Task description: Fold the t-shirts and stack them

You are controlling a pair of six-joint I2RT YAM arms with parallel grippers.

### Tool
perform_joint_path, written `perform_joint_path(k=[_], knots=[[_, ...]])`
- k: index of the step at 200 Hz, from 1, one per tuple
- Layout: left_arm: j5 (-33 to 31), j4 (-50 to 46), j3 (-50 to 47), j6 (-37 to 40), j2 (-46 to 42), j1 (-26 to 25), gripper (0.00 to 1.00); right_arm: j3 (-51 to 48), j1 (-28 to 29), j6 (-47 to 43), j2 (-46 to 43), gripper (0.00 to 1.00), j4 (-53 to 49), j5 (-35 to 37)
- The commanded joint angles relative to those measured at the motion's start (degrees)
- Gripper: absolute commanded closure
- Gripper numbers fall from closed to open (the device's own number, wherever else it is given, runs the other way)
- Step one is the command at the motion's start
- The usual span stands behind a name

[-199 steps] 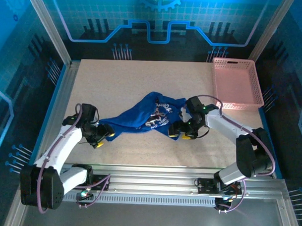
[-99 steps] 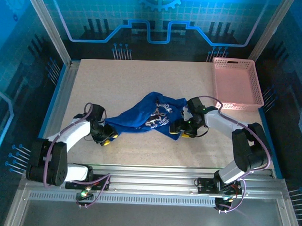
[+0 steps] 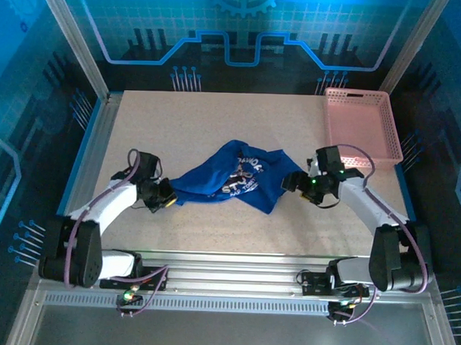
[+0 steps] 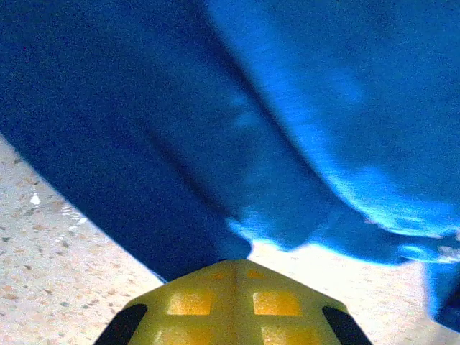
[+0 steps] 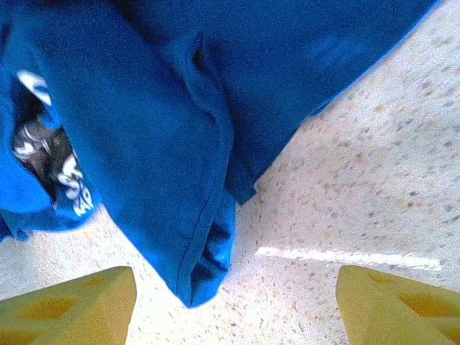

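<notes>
T-shirt [image 3: 230, 176] lies crumpled mid-worktop [image 3: 217, 119]. Left tool [image 3: 163, 201] appears clamped on its left end. Right tool [image 3: 297, 182] is spread and empty, just right of the cloth. The right edge should be pinched low before being drawn flat.

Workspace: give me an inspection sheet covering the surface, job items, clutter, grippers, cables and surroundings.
Surface: speckled beige table, no spills or debris seen.
Job's things: one royal-blue t-shirt, crumpled and unfolded at mid-table, with its print partly showing; no stack seen.
Clutter: pink lattice basket at the far right corner, with nothing in it.
Grippers: left gripper is shut on the t-shirt's left edge. Right gripper is open beside the shirt's right edge, holding nothing.
Cables: purple cables run along both arms. The right arm's loop passes in front of the basket's near rim in the top view.
Surroundings: metal frame with blue printed panels behind it.
</notes>
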Motion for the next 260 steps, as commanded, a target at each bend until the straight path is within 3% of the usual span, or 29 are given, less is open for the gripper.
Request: perform_joint_path(k=[1,47,131,135,149,160,225,260], knots=[[1.7,-3.5,4.0,-0.1,-5.1,-0.2,1.0,1.5,-2.1,1.8,1.5,0.26,1.8,-2.6],[3.5,-5.7,8.6,-0.6,-8.6,-0.1,1.0,2.2,-1.6,5.9,6.0,0.3,8.4,-5.9],[5.1,-9.7,7.5,0.7,-9.9,0.5,1.0,9.5,0.2,2.6,16.8,0.42,7.4,-3.8],[4.9,-10.2,7.3,0.9,-9.9,0.5,0.95,10.0,0.3,2.3,17.4,0.43,7.3,-3.7],[4.3,-11.6,5.9,1.8,-10.1,0.6,0.57,11.4,0.6,1.3,19.1,0.45,6.9,-3.2],[3.6,-12.5,4.5,2.0,-10.0,0.7,0.45,12.3,0.9,0.7,20.5,0.47,6.8,-3.3],[2.7,-7.7,-2.7,-1.9,-9.5,1.6,0.36,17.0,2.4,-1.0,27.7,0.63,6.5,-2.8],[2.4,-5.4,-4.6,-2.5,-8.7,2.8,0.36,17.0,1.9,0.4,27.0,0.87,5.2,-0.3]])
